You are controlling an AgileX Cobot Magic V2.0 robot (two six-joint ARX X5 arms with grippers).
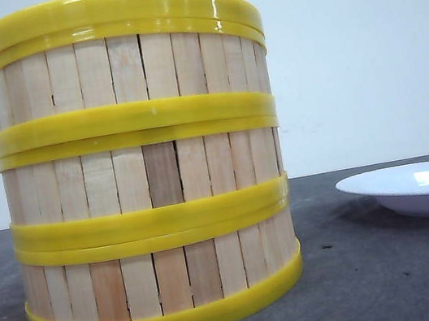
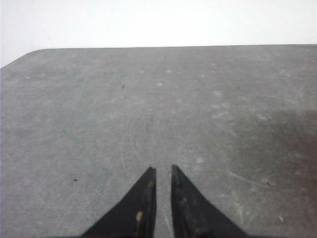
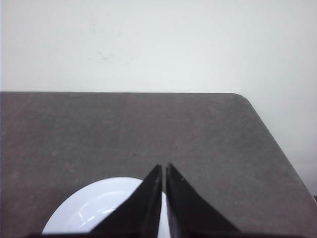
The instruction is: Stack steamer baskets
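Observation:
Three steamer baskets stand stacked in one column close to the front camera: the bottom basket (image 1: 161, 283) on the dark table, the middle basket (image 1: 119, 181) on it, and the top basket (image 1: 125, 70) above, their yellow rims meeting. Neither gripper shows in the front view. In the left wrist view my left gripper (image 2: 164, 169) hangs over bare table, shut but for a thin slit, holding nothing. My right gripper (image 3: 164, 166) is shut and empty, its fingers over the rim of a white plate (image 3: 94, 208). No basket shows in either wrist view.
The white plate (image 1: 425, 187) lies on the table to the right of the stack. The grey table (image 2: 148, 99) ends at a white wall, with a rounded far corner in each wrist view (image 3: 237, 96).

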